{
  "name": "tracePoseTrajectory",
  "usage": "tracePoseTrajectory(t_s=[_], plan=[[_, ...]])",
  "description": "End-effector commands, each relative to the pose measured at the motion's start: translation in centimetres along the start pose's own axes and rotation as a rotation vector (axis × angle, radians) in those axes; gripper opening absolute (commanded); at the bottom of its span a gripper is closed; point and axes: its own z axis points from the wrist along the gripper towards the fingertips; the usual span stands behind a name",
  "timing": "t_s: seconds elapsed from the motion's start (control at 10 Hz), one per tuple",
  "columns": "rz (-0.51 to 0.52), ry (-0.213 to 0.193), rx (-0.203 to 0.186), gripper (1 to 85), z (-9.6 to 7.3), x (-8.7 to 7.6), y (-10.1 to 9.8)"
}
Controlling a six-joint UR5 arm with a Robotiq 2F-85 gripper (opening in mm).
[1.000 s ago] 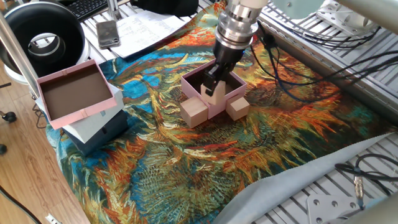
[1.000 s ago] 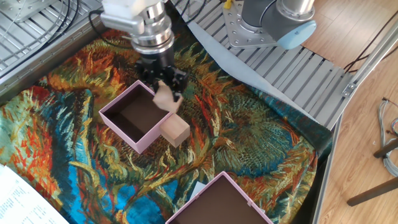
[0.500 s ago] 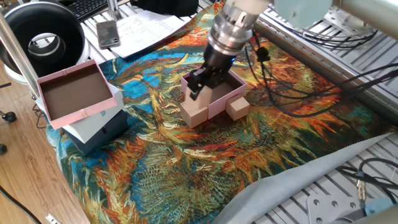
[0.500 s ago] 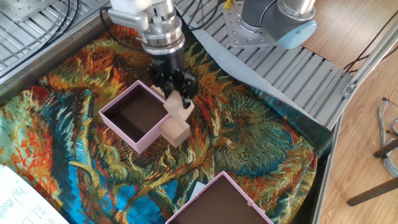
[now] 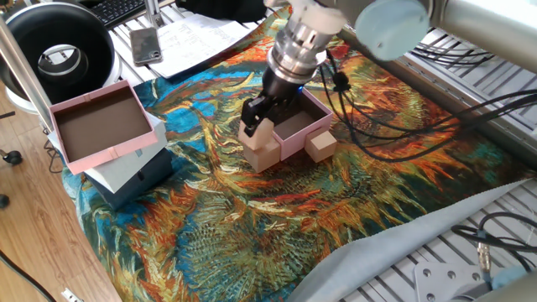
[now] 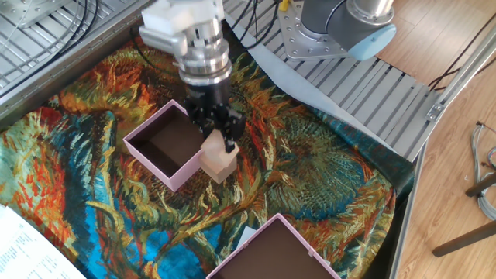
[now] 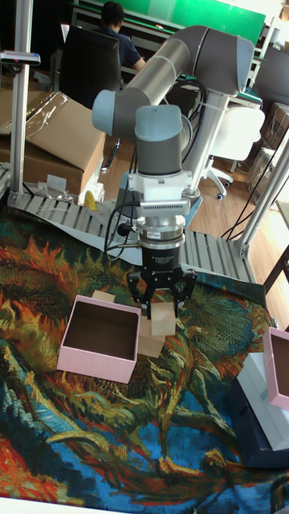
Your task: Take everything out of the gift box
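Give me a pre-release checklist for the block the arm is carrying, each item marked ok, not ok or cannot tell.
1. Held block gripped between the jaws of the gripper: ok.
2. Held block out past the wall of the gift box: ok.
3. Spot beneath free: not ok, the large block on the cloth lies right under it.
4. Held block resting on the large block: cannot tell, the views do not show a gap or contact.
5. Gift box emptied: ok, only its dark floor shows in the other fixed view.
6. Small block clear of the gripper: ok, it sits apart by the box's other corner.
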Motion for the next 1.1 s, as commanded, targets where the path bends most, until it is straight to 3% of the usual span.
tracePoseTrajectory(t_s=[0.0, 0.2, 0.5, 0.8, 0.9, 1.0], plan=[[-0.025, 0.001, 0.036, 21.7, 1.0, -0.1, -0.7], [-0.043, -0.003, 0.025, 54.3, 0.8, -0.1, -0.4], [-0.047, -0.026, 0.014, 75.3, 0.4, -0.5, 0.0], [-0.067, -0.008, 0.002, 84.7, -0.3, 0.2, 0.2], [-0.092, 0.014, 0.03, 83.7, -0.8, 0.6, -0.8], [-0.077, 0.031, 0.035, 74.0, -1.4, 1.0, -1.2]])
